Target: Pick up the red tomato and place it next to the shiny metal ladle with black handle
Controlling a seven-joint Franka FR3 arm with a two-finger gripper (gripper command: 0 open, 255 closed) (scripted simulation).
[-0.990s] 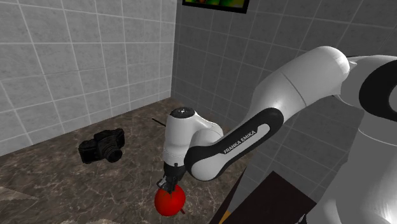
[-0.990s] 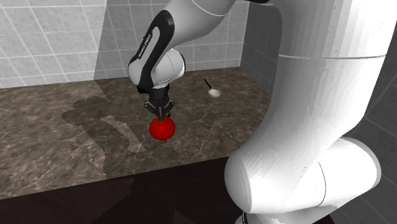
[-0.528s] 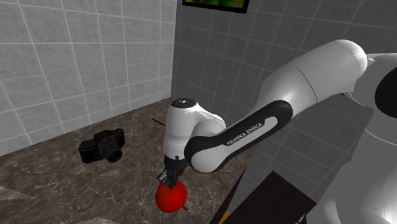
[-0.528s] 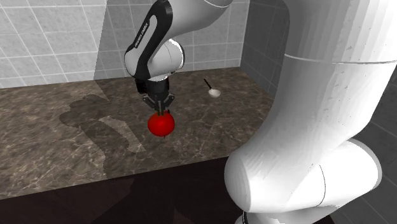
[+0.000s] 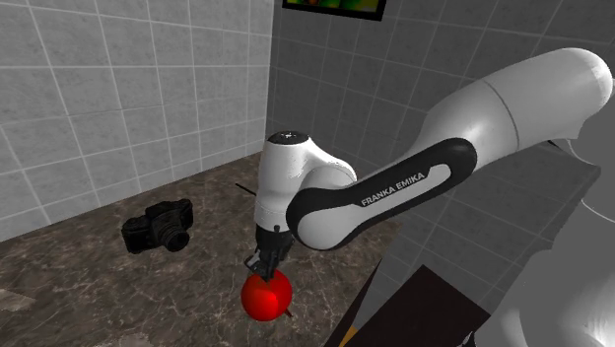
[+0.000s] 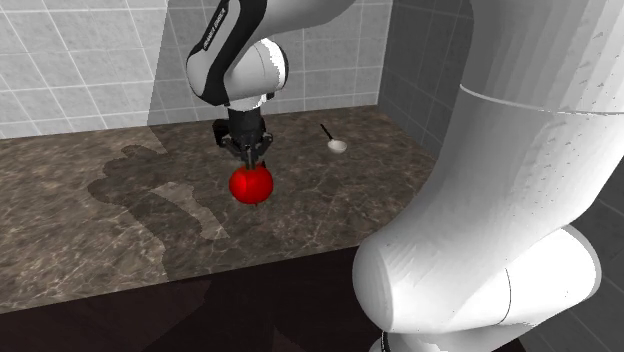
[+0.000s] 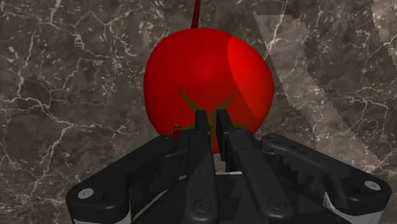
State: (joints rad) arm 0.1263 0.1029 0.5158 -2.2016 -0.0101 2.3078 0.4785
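Second exterior view: above the counter point(image 6: 120, 230), tomato point(image 6: 250, 185) held, ladle point(image 6: 337, 146) at two o'clock.
The gripper point(image 6: 250, 163) pinches the tomato's top; the ladle lies well apart, handle pointing to eleven o'clock.

shoulder view: beside white arm point(image 5: 473, 128), down over dark marbled worktop point(image 5: 89, 286) toward grey tiled walls point(image 5: 118, 89) | second exterior view: from worktop's front edge, facing those walls | wrist view: close, looking down | shared: round red tomato point(image 5: 267, 298) under black hand point(image 5: 263, 270)
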